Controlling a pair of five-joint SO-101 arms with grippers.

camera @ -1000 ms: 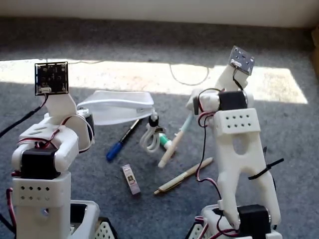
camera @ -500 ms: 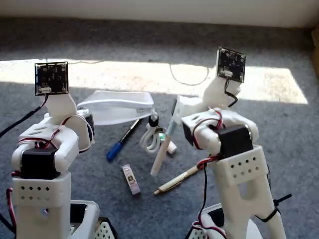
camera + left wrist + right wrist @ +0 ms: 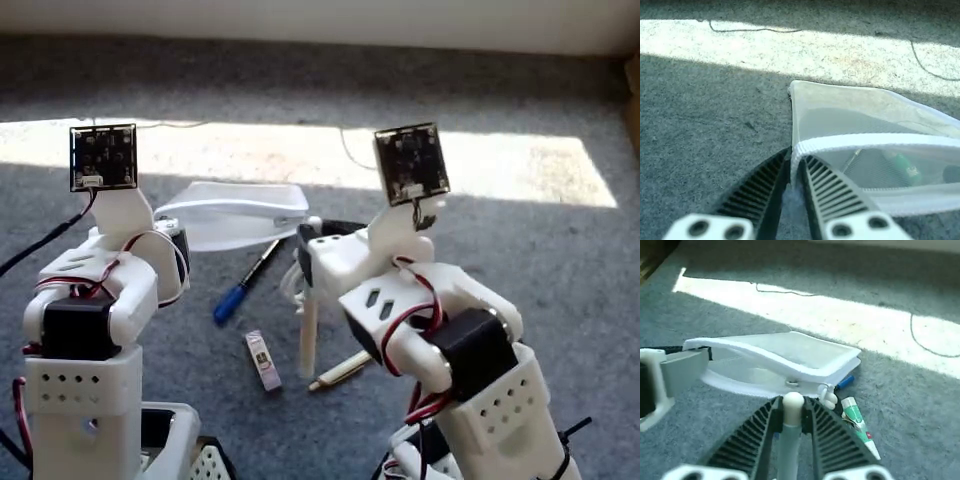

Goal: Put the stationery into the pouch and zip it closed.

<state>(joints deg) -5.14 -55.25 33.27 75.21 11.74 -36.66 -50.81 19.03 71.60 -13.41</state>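
Grey carpet [image 3: 560,290] carries everything, with a band of sunlight across it and a thin wire [image 3: 755,30] lying in the bright strip. I count one translucent white pouch [image 3: 240,215], three pens, one green-and-white tube [image 3: 856,419] and one small labelled block [image 3: 263,360] (its print is too small for me to read). My left gripper [image 3: 794,161] has its jaws pinched on the rim of the pouch's open mouth. The right gripper [image 3: 793,407] has its jaws clamped on the white pen [image 3: 308,335], which hangs roughly upright near the pouch. The blue pen [image 3: 240,285] and tan pen [image 3: 340,372] lie on the carpet.
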